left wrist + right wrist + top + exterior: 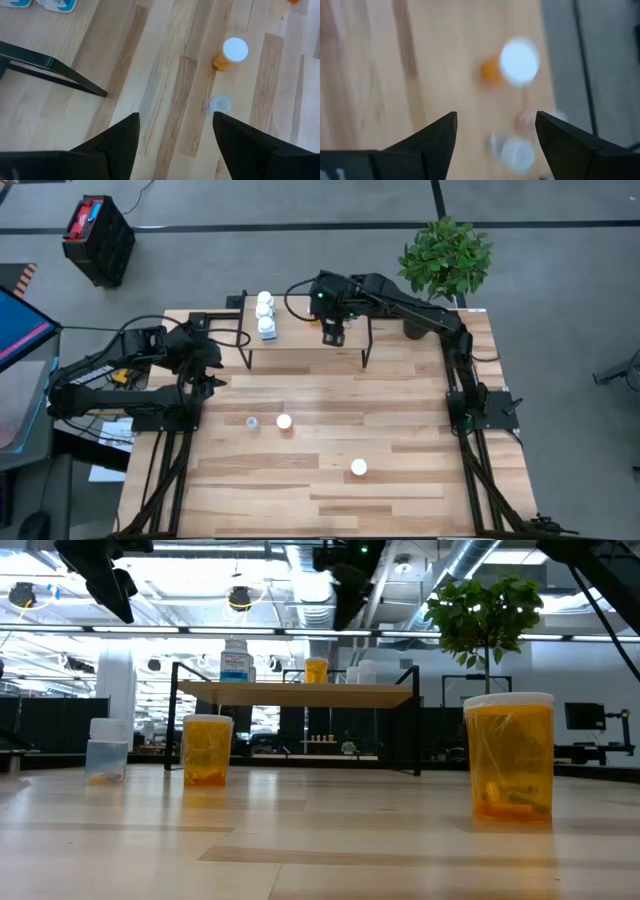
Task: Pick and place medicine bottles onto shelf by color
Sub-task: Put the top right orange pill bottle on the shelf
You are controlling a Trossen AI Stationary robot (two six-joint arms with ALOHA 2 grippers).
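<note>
A: Two dark arms work a slatted wooden table [400,480] ringed by grey floor. How much free board is there?

B: Most of the near half lies bare. Three bottles stand there well apart: a clear bluish bottle [252,423] just beside an orange bottle [284,421] near the middle, and a second orange bottle [358,468] nearer the front edge.

A: And the shelf [300,338]?

B: It stands at the far edge on thin black legs, its pale top board carrying three white bottles [266,314] in a row at its left end. The low view also shows an orange bottle [316,670] on the board.

A: The grippers?

B: The right gripper [333,334] hangs above the shelf's right half, fingers spread wide and empty; its own camera looks down past them at an orange, white-capped bottle [512,64] on the board. The left gripper [212,382] hovers off the shelf's left end, jaws parted and holding nothing.

A: Around the table?

B: A potted plant [446,258] at the far right corner, a black crate [97,240] on the floor at far left, and a ceiling of exposed ducts and lights beyond.
</note>
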